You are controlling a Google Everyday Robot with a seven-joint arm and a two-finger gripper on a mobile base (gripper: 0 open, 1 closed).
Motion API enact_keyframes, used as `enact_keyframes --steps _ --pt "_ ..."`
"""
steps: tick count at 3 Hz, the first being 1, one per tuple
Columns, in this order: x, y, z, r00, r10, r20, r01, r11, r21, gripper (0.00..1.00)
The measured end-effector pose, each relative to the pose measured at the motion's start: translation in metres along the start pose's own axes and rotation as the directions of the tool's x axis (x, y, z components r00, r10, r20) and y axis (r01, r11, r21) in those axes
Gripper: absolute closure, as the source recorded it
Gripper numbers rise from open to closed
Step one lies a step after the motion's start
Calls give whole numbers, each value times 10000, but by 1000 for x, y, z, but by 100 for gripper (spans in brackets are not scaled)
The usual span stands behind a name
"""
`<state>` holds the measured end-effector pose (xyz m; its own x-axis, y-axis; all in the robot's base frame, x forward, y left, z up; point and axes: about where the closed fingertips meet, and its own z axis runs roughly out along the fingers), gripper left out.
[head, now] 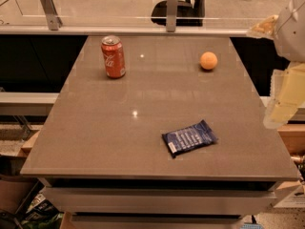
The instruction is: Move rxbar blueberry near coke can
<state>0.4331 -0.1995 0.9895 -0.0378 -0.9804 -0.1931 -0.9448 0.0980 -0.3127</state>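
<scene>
The rxbar blueberry [189,137], a flat dark navy wrapper with pale text, lies on the table's front right part, turned slightly. The coke can [113,57], red with white script and a silver top, stands upright at the back left. My gripper [285,97] shows as a pale cream shape at the frame's right edge, beyond the table's right side, raised and apart from both things. It holds nothing that I can see.
An orange ball [208,60] sits at the back right of the grey table [119,142]. A glass barrier with metal posts [172,8] runs behind the table. Clutter lies on the floor at the lower left.
</scene>
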Motion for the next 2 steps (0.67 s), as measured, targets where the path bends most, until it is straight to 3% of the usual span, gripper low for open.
enact_keyframes --steps 1,2 --pt "-8 7 14 9946 -956 396 970 9946 -363 0" --pt "-18 16 29 9824 -1665 843 1721 9830 -642 0"
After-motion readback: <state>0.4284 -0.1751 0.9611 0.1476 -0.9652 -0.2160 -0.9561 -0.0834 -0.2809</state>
